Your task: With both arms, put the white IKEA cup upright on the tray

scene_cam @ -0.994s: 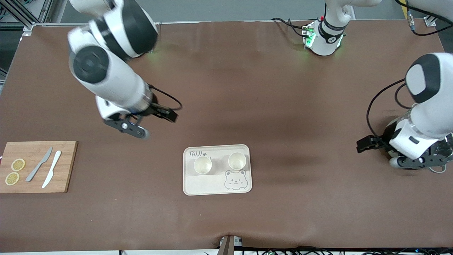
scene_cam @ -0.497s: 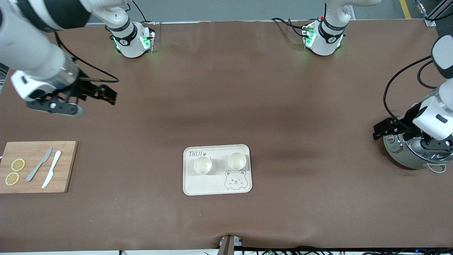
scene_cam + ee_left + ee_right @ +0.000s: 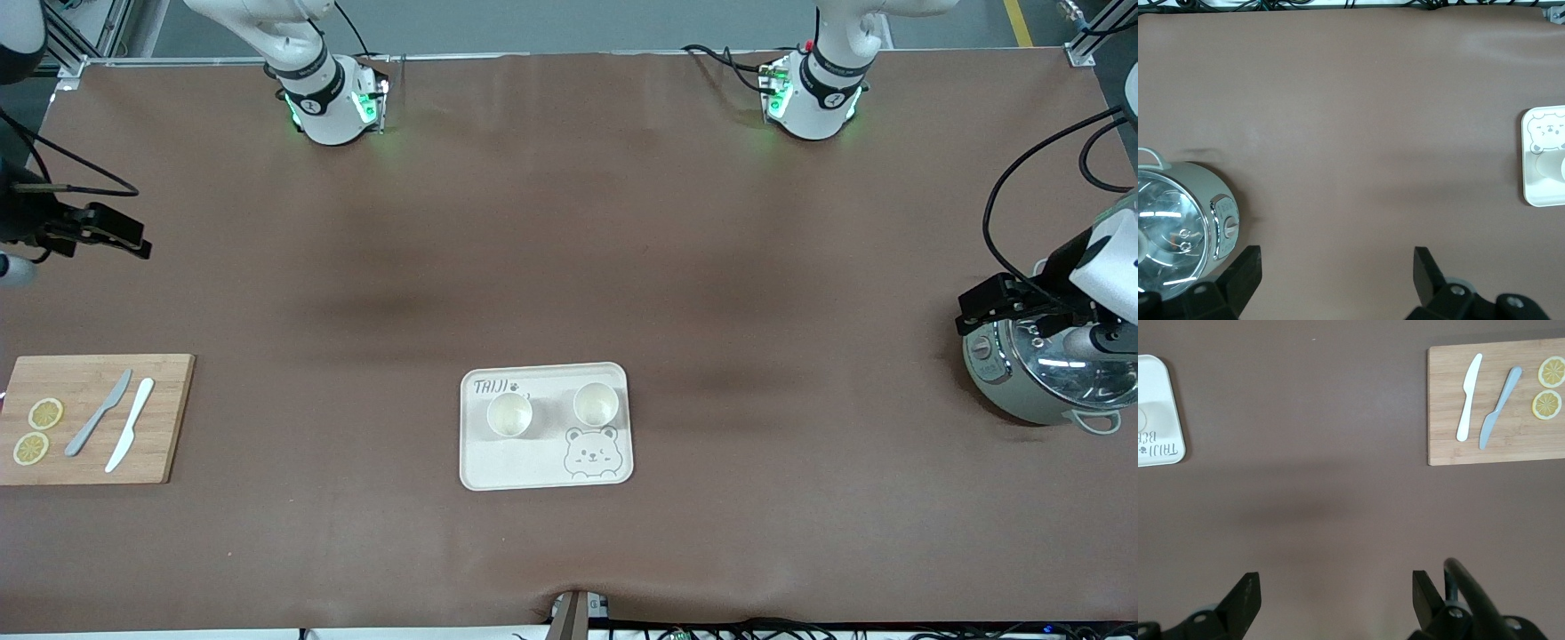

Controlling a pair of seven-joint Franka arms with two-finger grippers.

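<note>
Cups (image 3: pixel 509 414) (image 3: pixel 596 404) are standing upright on the tray (image 3: pixel 516 467). Both grippers, fingers spread and empty, have been retreating: left gripper (image 3: pixel 1337 273) over the pot (image 3: pixel 1031 378) at 3 o'clock, right gripper (image 3: pixel 1336 595) at 9 o'clock; placement looks finished.

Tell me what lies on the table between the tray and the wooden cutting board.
Nothing: between the tray and the cutting board the front view shows only bare brown table. The right wrist view shows the same empty stretch.

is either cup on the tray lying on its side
No, both cups stand upright on the tray, open mouths facing up.
</note>
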